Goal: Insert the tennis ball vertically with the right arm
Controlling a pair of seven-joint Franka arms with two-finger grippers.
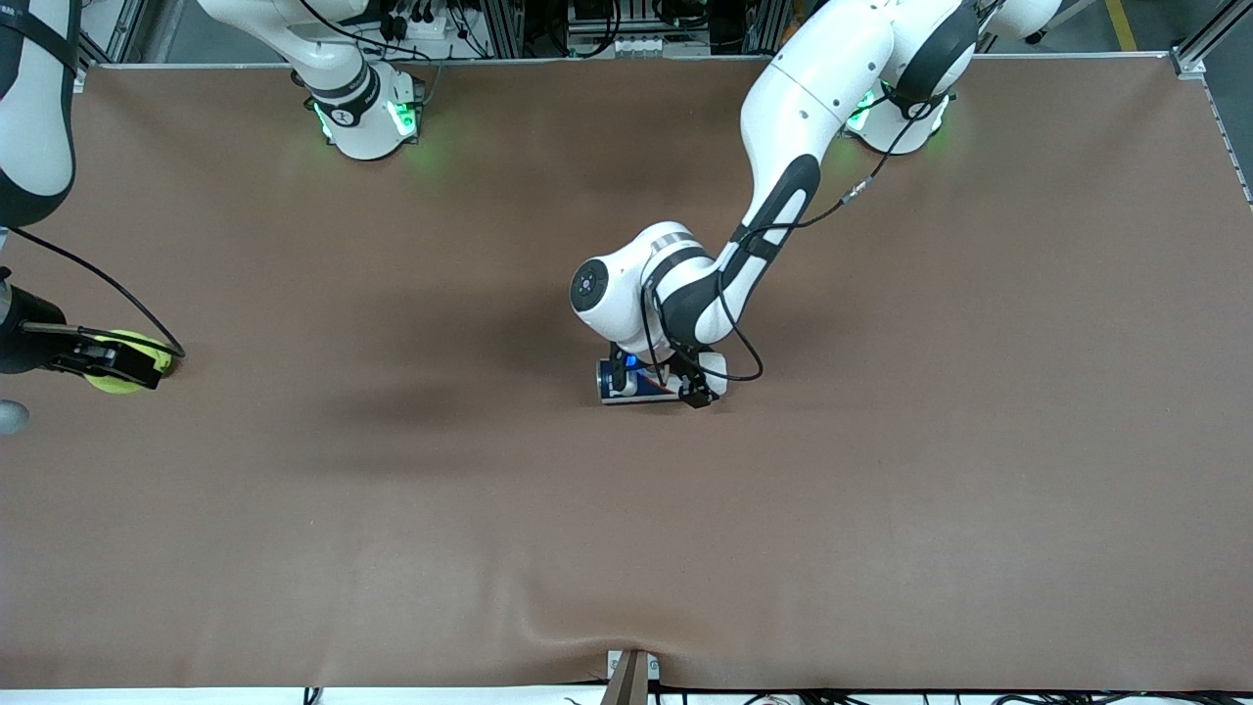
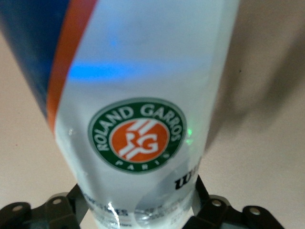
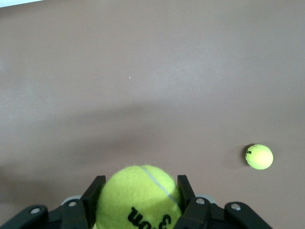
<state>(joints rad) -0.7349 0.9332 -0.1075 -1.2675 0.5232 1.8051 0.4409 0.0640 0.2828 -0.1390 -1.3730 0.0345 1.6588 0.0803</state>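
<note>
While clamping ball (image 3: 139, 193) (low), right claw (image 3: 138, 200).

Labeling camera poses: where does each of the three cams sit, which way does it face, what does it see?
Front view: high across the table, facing the bases; both arms show, the left hand on the can, the right hand on a tennis ball.
Left wrist view: on the left wrist, along its fingers at the can.
Right wrist view: on the right wrist, along its fingers at the held ball; a second ball lies apart.
Shared: front and wrist views share can and held ball.
</note>
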